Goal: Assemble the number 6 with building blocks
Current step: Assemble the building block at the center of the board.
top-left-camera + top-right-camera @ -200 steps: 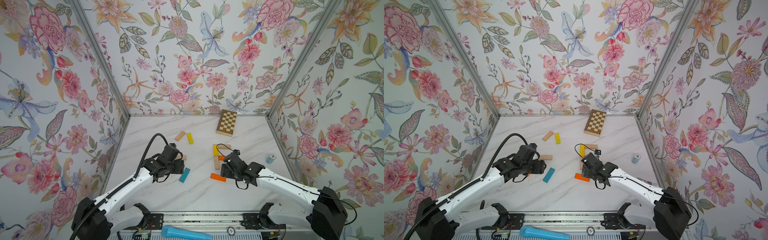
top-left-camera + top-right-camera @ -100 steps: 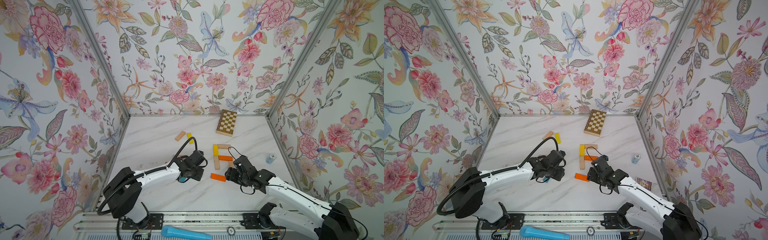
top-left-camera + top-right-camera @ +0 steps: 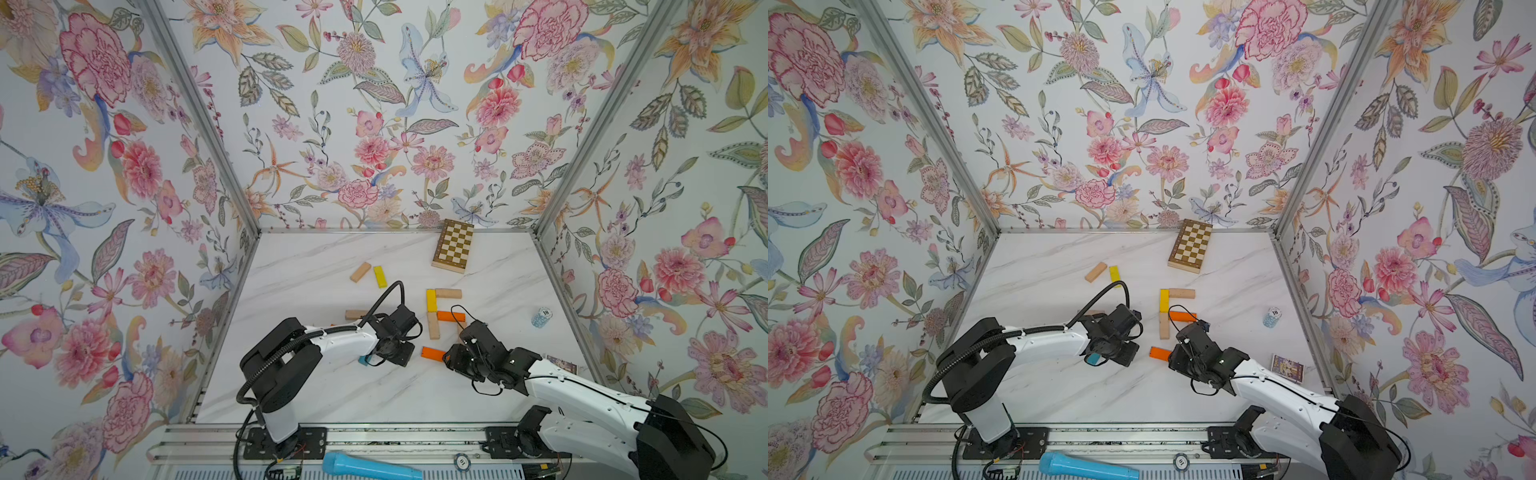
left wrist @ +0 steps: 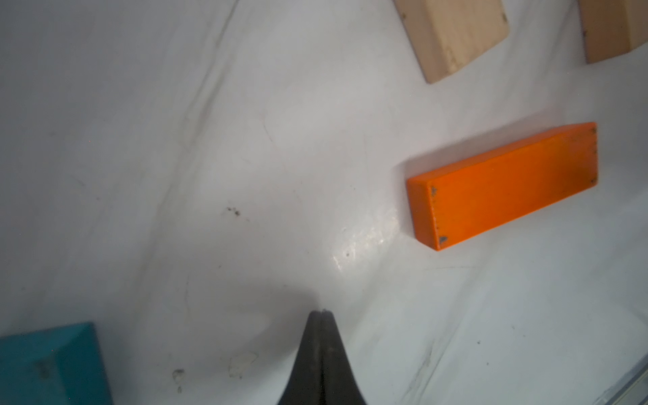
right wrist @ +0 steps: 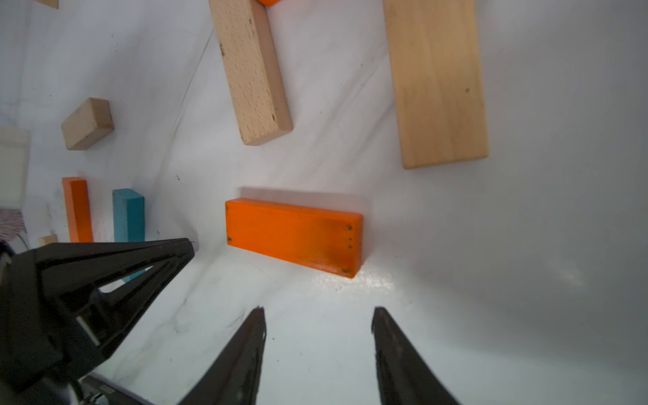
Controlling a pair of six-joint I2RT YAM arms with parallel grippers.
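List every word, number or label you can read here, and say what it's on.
"10": on the top of the chip stack, in both top views.
Lone chip: marking too small to read.
Box: print too blurred to read.
No other text visible.

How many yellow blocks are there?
2. One yellow block lies beside a beige block near the back; the other yellow block is in the six. Arms may hide more.

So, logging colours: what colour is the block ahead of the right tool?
Orange block, clearest in right wrist view.
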